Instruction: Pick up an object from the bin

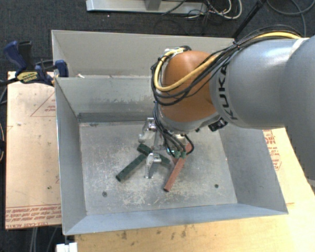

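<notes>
Evidently mid-pick, the tool (151, 160) stands at the upper end of a dark green bar (129, 169), a reddish stick (173, 176) beside that bar; whether it is open or closed we cannot tell, and lifting remains.

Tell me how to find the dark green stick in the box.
Look in the middle of the grey bin, by the gripper. Two sticks lie there. The dark green stick slants toward the picture's left; the reddish-brown stick lies on the right.
</notes>
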You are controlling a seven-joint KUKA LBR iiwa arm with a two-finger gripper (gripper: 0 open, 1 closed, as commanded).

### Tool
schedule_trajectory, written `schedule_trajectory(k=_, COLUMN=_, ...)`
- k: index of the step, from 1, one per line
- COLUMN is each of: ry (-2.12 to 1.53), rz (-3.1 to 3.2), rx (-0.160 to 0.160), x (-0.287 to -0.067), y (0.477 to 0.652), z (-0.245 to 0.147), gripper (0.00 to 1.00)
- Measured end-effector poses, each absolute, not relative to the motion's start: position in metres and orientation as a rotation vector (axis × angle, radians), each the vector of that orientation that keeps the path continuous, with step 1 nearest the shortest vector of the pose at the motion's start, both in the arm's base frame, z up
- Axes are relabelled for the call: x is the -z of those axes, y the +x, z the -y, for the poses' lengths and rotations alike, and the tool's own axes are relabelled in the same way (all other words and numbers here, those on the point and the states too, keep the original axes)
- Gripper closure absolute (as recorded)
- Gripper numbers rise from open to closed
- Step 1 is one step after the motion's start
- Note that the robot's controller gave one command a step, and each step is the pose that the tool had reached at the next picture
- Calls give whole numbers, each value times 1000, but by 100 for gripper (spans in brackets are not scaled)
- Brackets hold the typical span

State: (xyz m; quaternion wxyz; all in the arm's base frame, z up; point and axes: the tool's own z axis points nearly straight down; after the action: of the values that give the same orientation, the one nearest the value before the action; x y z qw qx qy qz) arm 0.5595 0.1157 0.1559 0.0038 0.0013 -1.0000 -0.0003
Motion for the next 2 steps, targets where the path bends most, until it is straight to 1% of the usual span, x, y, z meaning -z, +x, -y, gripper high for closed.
schedule_trajectory(k=1, ry=0, rz=3142, rx=2, x=-160, y=561, z=-115, gripper=0)
schedule_trajectory(k=2, ry=163, rz=3142, rx=1, x=-144, y=577, z=-139, gripper=0)
